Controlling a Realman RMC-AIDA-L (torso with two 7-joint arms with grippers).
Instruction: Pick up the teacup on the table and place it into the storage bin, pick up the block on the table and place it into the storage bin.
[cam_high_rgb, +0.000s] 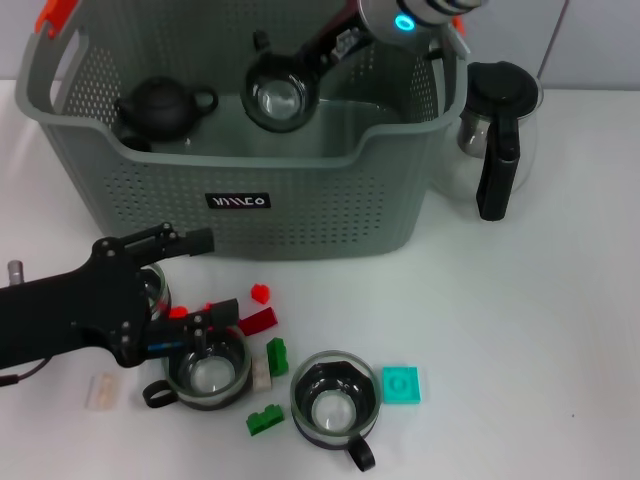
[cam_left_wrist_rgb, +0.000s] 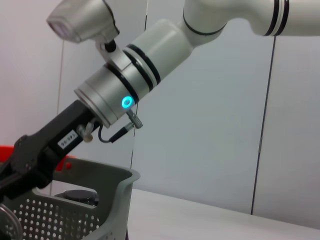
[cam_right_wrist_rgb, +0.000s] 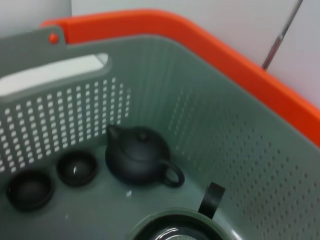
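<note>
My right gripper (cam_high_rgb: 303, 68) hangs over the grey storage bin (cam_high_rgb: 300, 215), shut on a glass teacup (cam_high_rgb: 278, 98) with a dark band, held above the bin's floor. That teacup's rim (cam_right_wrist_rgb: 175, 229) shows in the right wrist view, inside the storage bin (cam_right_wrist_rgb: 225, 150). Three more glass teacups (cam_high_rgb: 206, 369) (cam_high_rgb: 335, 403) stand on the table in front of the bin. Around them lie small blocks: red (cam_high_rgb: 258, 321), green (cam_high_rgb: 276, 355) and teal (cam_high_rgb: 401, 384). My left gripper (cam_high_rgb: 212, 276) lies open well above the table just left of the red blocks.
A black teapot (cam_high_rgb: 163, 105) and two small dark cups (cam_right_wrist_rgb: 77, 167) sit inside the bin. A glass pitcher with a black handle (cam_high_rgb: 497, 135) stands right of the bin. A pale block (cam_high_rgb: 102, 391) lies at the front left. The right arm (cam_left_wrist_rgb: 125, 80) crosses the left wrist view.
</note>
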